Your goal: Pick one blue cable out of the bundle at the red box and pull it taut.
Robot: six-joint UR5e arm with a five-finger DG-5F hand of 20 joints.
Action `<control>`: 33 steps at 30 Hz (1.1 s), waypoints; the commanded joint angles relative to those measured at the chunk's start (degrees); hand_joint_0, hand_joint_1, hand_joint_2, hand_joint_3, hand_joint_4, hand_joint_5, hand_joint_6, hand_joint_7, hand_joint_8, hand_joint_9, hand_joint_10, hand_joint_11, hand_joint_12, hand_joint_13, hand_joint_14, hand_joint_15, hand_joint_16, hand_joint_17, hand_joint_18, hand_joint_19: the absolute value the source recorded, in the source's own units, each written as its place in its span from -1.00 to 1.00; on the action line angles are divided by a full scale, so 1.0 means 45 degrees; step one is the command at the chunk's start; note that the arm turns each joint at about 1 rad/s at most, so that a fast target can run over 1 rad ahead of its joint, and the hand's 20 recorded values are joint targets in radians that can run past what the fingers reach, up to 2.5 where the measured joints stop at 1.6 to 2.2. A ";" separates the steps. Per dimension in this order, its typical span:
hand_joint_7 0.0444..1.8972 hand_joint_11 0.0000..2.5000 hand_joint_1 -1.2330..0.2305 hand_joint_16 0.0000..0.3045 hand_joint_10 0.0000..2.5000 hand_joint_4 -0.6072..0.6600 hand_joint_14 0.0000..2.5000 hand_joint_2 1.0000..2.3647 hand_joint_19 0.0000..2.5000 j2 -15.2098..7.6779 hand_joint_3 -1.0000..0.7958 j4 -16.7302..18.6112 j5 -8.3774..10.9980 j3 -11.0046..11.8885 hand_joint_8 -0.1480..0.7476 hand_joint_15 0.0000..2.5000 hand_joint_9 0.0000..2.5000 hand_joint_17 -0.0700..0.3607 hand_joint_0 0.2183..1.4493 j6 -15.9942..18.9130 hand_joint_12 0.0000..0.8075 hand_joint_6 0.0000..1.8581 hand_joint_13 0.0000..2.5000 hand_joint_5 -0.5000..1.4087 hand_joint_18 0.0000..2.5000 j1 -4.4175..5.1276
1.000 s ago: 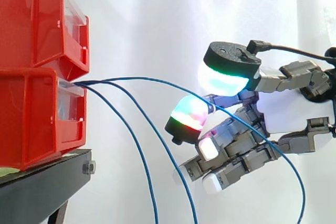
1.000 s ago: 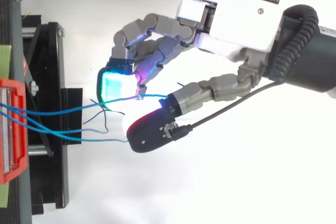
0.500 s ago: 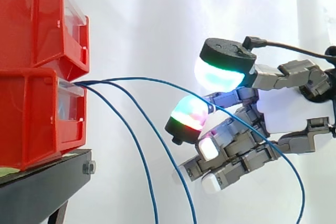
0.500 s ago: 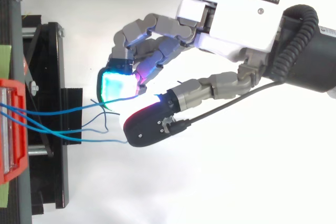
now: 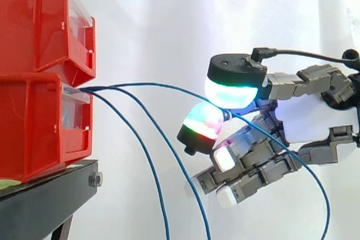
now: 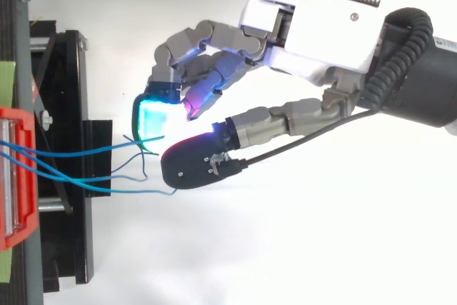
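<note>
Three thin blue cables come out of the lower red bin (image 5: 39, 122) at the left. Two of them (image 5: 143, 150) sag down toward the bottom edge. The third blue cable (image 5: 152, 85) runs nearly level to the right and into my hand (image 5: 315, 119), which reaches in from the right. There the thumb's green-white pad (image 5: 233, 91) presses down on it against a fingertip pad (image 5: 203, 121) glowing cyan and red. Behind the pinch the cable drops in a slack loop (image 5: 320, 189). From above, the cable (image 6: 107, 148) disappears between thumb (image 6: 193, 166) and fingertip (image 6: 153, 123).
A second red bin (image 5: 39, 21) is stacked on the lower one, both on a black stand (image 5: 45, 195). A white curtain hangs behind. The other fingers (image 5: 242, 178) curl below the pinch, away from the hanging cables.
The thumb has swung down and toward the bins, closing the gap above the fingertip pad until it sits on the top cable. The rest of the hand and the cables stay put.
</note>
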 commanded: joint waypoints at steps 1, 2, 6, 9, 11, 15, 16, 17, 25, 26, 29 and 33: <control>0.11 -0.51 -0.37 -0.69 -0.99 0.15 -0.99 -0.98 -0.76 0.0000 -0.18 -0.0001 0.0000 0.0000 0.01 -0.84 -0.22 -0.18 -0.39 0.0000 -0.17 -0.08 -0.60 -0.57 -0.54 0.0000; 0.11 -0.51 -0.38 -0.69 -0.99 0.14 -0.99 -0.98 -0.76 0.0000 -0.17 -0.0001 0.0000 0.0000 0.02 -0.84 -0.22 -0.18 -0.39 0.0000 -0.17 -0.08 -0.59 -0.57 -0.54 0.0020; 0.12 -0.49 -0.42 -0.69 -0.99 0.15 -0.99 -0.97 -0.76 0.0000 -0.09 -0.0001 0.0000 0.0000 0.05 -0.83 -0.20 -0.18 -0.39 0.0000 -0.17 -0.06 -0.56 -0.57 -0.51 0.0000; 0.13 -0.47 -0.45 -0.68 -0.99 0.14 -0.99 -0.97 -0.76 0.0000 -0.06 -0.0021 0.0000 0.0000 0.06 -0.82 -0.17 -0.17 -0.39 0.0000 -0.17 -0.07 -0.54 -0.56 -0.49 0.0000; 0.14 -0.47 -0.46 -0.69 -0.99 0.14 -0.99 -0.97 -0.76 0.0000 -0.04 -0.0001 0.0000 0.0000 0.05 -0.82 -0.16 -0.17 -0.39 0.0000 -0.18 -0.07 -0.53 -0.56 -0.49 0.0000; 0.17 -0.46 -0.50 -0.69 -0.99 0.15 -0.99 -0.96 -0.77 0.0000 0.01 -0.0001 0.0000 0.0000 0.06 -0.80 -0.13 -0.17 -0.39 0.0000 -0.17 -0.08 -0.50 -0.55 -0.45 0.0020; 0.19 -0.46 -0.51 -0.68 -0.99 0.15 -0.99 -0.96 -0.77 0.0000 0.03 0.0018 0.0000 0.0000 0.06 -0.81 -0.11 -0.17 -0.40 0.0000 -0.17 -0.08 -0.49 -0.54 -0.43 0.0020; 0.19 -0.46 -0.51 -0.68 -0.99 0.13 -0.99 -0.96 -0.77 -0.0020 0.04 -0.0001 0.0000 0.0000 0.06 -0.81 -0.10 -0.17 -0.40 0.0000 -0.16 -0.08 -0.48 -0.54 -0.43 0.0020; 0.20 -0.53 -0.54 -0.64 -0.99 -0.01 -0.99 -0.97 -0.80 0.0000 0.09 -0.0021 0.0000 0.0000 0.04 -0.81 -0.15 -0.10 -0.42 0.0000 -0.09 -0.10 -0.45 -0.52 -0.37 0.0078; 0.21 -0.54 -0.54 -0.64 -0.99 -0.02 -0.99 -0.97 -0.80 0.0000 0.09 -0.0001 0.0000 0.0000 0.04 -0.81 -0.15 -0.10 -0.42 -0.0020 -0.09 -0.11 -0.46 -0.52 -0.37 0.0078; 0.21 -0.57 -0.54 -0.64 -0.99 -0.04 -0.99 -0.98 -0.79 0.0000 0.09 -0.0021 0.0000 0.0000 0.04 -0.81 -0.20 -0.10 -0.42 -0.0039 -0.09 -0.10 -0.47 -0.52 -0.38 0.0098; 0.20 -0.58 -0.54 -0.63 -0.99 -0.07 -0.99 -0.98 -0.79 0.0000 0.08 -0.0040 0.0000 0.0000 0.03 -0.82 -0.25 -0.09 -0.41 -0.0078 -0.09 -0.10 -0.51 -0.52 -0.40 0.0098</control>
